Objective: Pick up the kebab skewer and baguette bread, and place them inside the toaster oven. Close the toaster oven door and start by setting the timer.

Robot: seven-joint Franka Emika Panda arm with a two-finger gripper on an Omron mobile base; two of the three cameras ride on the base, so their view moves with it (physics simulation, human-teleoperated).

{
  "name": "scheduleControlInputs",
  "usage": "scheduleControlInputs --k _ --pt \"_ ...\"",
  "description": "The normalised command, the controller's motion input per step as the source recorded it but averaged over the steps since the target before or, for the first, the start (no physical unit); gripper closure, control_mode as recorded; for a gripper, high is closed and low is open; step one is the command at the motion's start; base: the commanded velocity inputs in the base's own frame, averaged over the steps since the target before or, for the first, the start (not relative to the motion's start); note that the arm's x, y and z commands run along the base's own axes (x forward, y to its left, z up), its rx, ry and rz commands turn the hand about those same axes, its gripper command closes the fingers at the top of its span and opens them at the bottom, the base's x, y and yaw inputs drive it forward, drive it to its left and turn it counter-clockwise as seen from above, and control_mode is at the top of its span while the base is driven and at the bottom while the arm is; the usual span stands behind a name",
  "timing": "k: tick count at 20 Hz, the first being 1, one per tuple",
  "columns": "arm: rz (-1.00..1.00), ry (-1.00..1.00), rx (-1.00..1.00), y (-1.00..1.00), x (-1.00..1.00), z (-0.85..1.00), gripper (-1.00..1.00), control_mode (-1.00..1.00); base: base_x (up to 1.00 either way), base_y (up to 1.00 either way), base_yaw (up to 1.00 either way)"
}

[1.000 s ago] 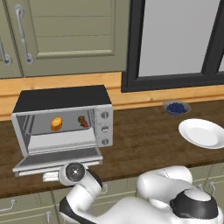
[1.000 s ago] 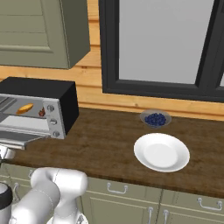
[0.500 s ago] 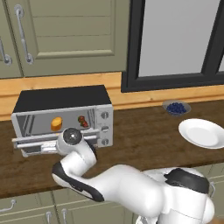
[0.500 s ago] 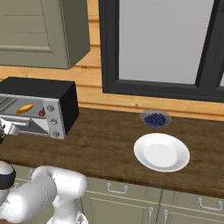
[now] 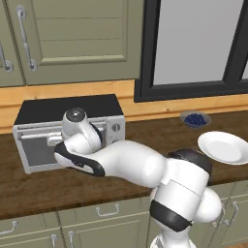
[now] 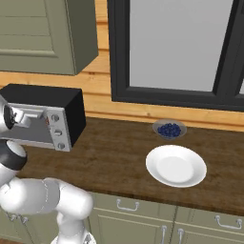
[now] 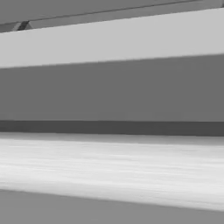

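Toaster oven door (image 5: 41, 150) is sitting nearly shut | gripper (image 5: 54, 141) is pressing at its handle, jaws spread | judgement: push squarely till flush.

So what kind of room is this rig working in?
A home kitchen, by the look of it: a toaster oven stands on a wooden counter, with green cabinets on the wall above and drawers below. A white plate and a bowl of berries sit by the window.
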Motion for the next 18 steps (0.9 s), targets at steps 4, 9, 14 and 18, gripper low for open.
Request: scheduleControlInputs --k 4,9,14,18 --pt "0.00 -0.02 -0.12 0.00 0.29 -0.06 -1.00 -1.00 0.00 0.00 0.00" --pt "0.00 0.00 -0.12 0.00 0.85 -0.05 -1.00 -1.00 0.00 0.00 0.00" --pt "0.00 0.00 -0.09 0.00 0.67 0.00 -1.00 -1.00 0.00 0.00 0.00" --pt "0.00 0.00 -0.02 0.00 -0.30 0.14 -1.00 -1.00 0.00 0.00 0.00"
